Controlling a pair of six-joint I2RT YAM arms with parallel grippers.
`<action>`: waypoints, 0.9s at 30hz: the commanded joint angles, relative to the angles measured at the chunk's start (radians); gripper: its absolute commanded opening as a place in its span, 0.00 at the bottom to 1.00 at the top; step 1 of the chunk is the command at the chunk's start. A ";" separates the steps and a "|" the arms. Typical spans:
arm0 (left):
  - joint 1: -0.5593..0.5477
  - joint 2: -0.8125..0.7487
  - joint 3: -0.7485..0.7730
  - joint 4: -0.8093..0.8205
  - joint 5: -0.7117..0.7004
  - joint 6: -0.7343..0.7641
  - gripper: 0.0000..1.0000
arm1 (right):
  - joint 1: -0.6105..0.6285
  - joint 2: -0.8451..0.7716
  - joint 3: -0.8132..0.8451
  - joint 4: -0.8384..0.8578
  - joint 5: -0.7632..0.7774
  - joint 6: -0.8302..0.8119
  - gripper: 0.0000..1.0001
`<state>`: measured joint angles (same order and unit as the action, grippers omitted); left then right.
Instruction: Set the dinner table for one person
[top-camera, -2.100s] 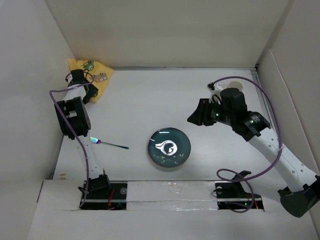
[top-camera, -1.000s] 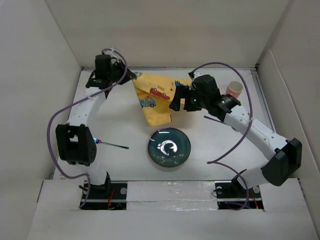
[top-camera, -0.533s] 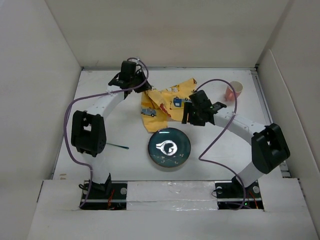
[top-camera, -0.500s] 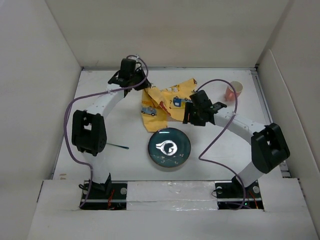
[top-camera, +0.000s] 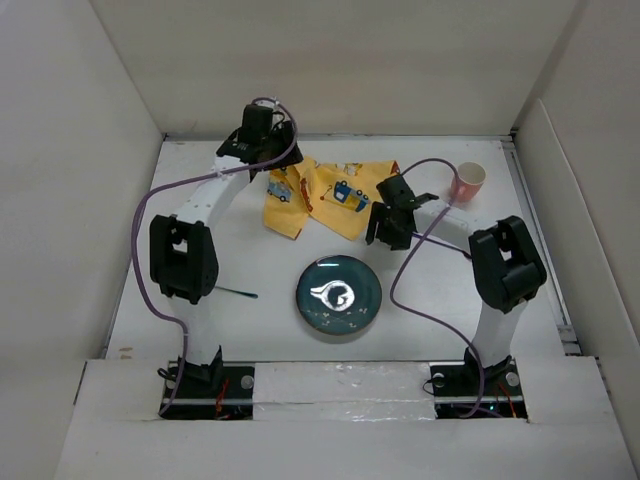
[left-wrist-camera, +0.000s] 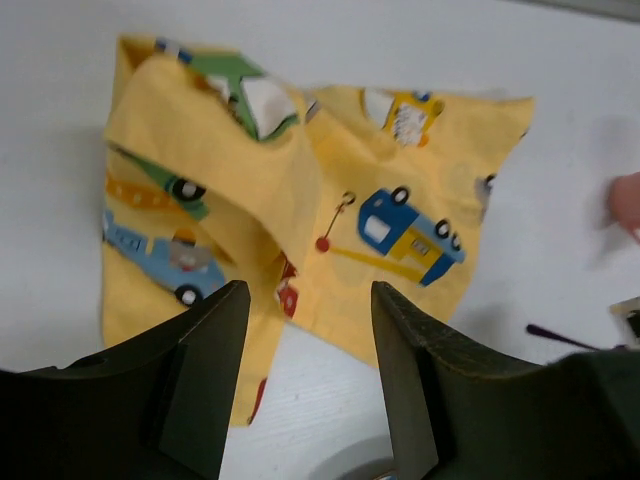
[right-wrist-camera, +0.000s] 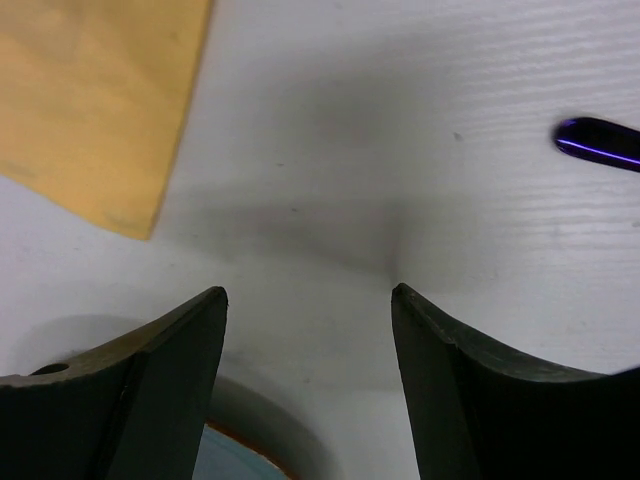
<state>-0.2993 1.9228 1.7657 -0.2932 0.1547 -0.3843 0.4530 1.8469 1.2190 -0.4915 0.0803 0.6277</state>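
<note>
Step in hand: laying cloth (top-camera: 318, 193) on table (top-camera: 250, 250), far centre, beyond plate (top-camera: 338, 295). Cloth down but rumpled, left part folded over itself.

Left gripper (left-wrist-camera: 305, 375) spread, nothing in it, hovers over cloth. Right gripper (right-wrist-camera: 308, 330) spread, empty, over bare table just right of cloth's near corner.

Next, my guess: flatten fold, then fetch fork (top-camera: 235, 293) at near left and cup (top-camera: 467, 182) at far right.

Versus a second ago: cloth hung from left gripper; now released, lying on table.
</note>
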 joint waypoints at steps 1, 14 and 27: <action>0.023 -0.120 -0.081 -0.055 -0.075 0.018 0.49 | 0.032 0.009 0.077 0.028 -0.010 -0.003 0.72; 0.020 -0.455 -0.729 0.131 -0.170 -0.165 0.26 | 0.133 0.230 0.327 -0.077 0.075 -0.008 0.71; -0.088 -0.283 -0.796 0.244 -0.110 -0.298 0.49 | 0.142 0.267 0.357 -0.125 0.164 0.017 0.09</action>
<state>-0.3328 1.6005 0.9184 -0.0921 0.0780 -0.6525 0.6018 2.1178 1.5902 -0.5953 0.1989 0.6357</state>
